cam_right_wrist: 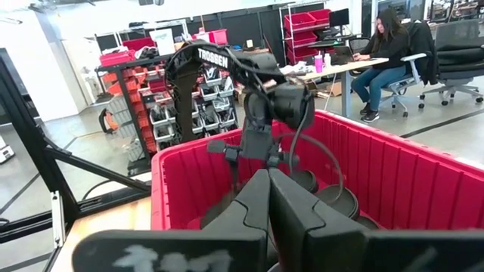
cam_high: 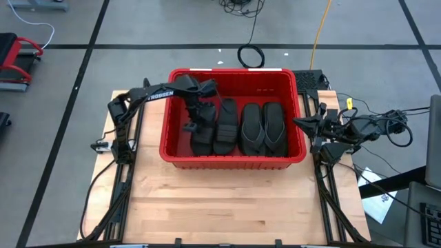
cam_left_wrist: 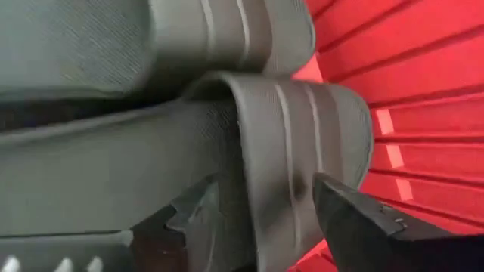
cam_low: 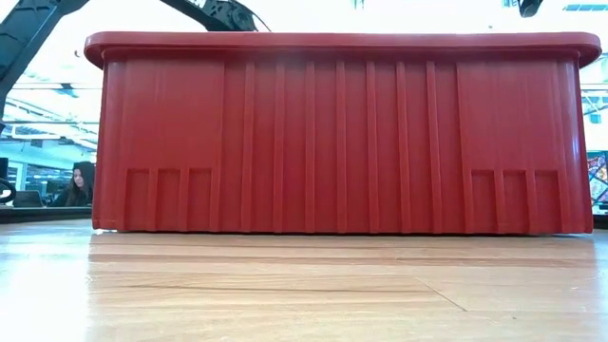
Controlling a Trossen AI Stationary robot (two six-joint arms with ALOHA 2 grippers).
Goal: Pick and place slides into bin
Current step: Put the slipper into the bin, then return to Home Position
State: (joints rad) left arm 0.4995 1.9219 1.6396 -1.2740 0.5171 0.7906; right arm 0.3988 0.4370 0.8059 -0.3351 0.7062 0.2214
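High view showed the red bin (cam_high: 233, 158) at the middle of the table, with the slides (cam_high: 238, 127) lying abreast inside it, four across in the visible layer; whether more lay beneath could not be told. The left gripper (cam_high: 195, 122) was down inside the bin at the leftmost sandal. The right gripper (cam_high: 303, 123) waited outside the bin beside its right wall, fingers pressed together with nothing between them.

Left wrist view gave the closest look. The left gripper's fingers (cam_left_wrist: 355, 219) stood spread, one on either side of the ribbed band strap (cam_left_wrist: 291, 159) of a sandal, with a visible gap on at least one side; the strap appeared loose between them rather than pinched, though the near finger was partly hidden.

Handling judgement: the sandals looked light, made of soft matte rubber that would flex under a pinch and would not crack. The textured surface should resist slipping. The arched band strap offered the best hold, being thin enough to pinch and raised clear of the sole; the sole edge looked thicker and less secure.

Writing: the word "TROSSEN" was legible on the left arm (cam_right_wrist: 208, 57) in the right wrist view. No brand could be read on the sandals or bin.
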